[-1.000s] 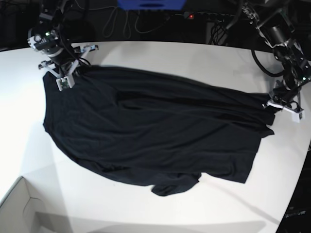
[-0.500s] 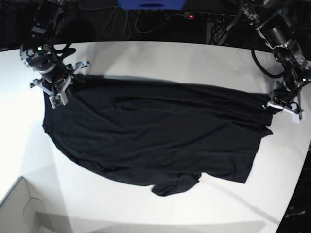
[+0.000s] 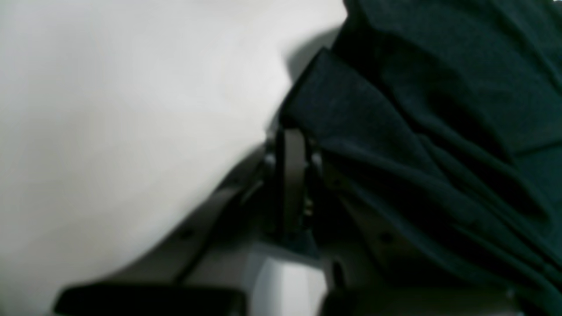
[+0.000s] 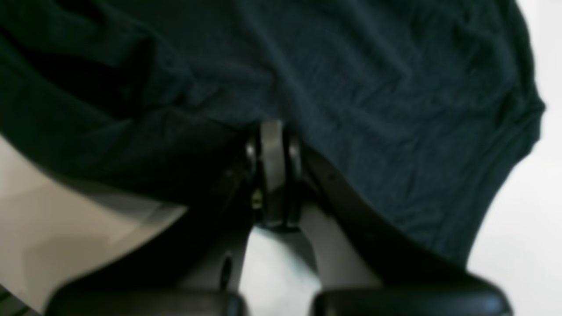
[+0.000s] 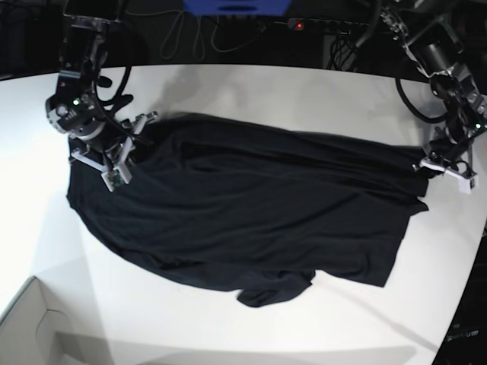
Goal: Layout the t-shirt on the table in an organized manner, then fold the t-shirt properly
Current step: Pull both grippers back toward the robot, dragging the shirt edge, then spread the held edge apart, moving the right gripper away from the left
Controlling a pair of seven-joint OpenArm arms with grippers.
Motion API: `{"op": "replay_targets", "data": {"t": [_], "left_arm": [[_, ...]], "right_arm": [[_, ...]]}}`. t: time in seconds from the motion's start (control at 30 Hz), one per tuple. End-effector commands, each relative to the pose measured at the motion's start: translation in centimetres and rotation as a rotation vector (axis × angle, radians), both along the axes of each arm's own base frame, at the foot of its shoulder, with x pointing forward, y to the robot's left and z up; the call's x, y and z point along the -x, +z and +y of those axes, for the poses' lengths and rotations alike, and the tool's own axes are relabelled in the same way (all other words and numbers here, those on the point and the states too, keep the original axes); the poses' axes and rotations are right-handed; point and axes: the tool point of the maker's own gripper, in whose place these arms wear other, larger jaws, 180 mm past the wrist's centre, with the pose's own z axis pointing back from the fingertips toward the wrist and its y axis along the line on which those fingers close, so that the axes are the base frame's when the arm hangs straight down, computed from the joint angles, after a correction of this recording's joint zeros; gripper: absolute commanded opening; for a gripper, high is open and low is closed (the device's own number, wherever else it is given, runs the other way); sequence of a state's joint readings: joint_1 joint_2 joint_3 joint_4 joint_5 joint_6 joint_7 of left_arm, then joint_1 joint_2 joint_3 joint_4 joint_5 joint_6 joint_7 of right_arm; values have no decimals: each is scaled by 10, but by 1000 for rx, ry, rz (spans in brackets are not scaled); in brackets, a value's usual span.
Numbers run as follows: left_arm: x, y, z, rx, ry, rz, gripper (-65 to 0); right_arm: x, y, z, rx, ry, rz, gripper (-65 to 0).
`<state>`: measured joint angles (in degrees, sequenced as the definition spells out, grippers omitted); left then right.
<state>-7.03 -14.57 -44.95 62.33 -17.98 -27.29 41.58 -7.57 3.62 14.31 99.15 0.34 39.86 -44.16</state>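
The t-shirt [image 5: 243,205] lies spread across the middle of the desk [image 5: 251,84], reaching from the far-left area to the right edge, with one sleeve or corner bunched at its near edge. The right gripper [image 5: 114,156] sits at the far-left end of the garment, jaws together and clamped on a fold of the fabric; the right wrist view shows dark cloth [image 4: 351,87] pinched at the tips [image 4: 272,145]. The left gripper [image 5: 437,163] sits at the right end, likewise closed on the cloth, with pleats [image 3: 417,153] radiating from the pinch [image 3: 292,149]. Holding opposite ends appears intended to tension the fabric and draw out wrinkles. Judgement: the layout stage is unfinished, since creases and the bunched near corner remain.
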Motion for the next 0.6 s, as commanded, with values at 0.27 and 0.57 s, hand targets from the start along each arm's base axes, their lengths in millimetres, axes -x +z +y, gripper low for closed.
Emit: {"op": "replay_targets", "data": {"t": [0.27, 0.57], "left_arm": [[-7, 16, 14, -37, 9, -31, -650], [-12, 20, 15, -37, 10, -44, -650]], "right_arm": [[-3, 2, -20, 41, 8, -12, -650], [-5, 4, -25, 54, 10, -16, -650]]}}
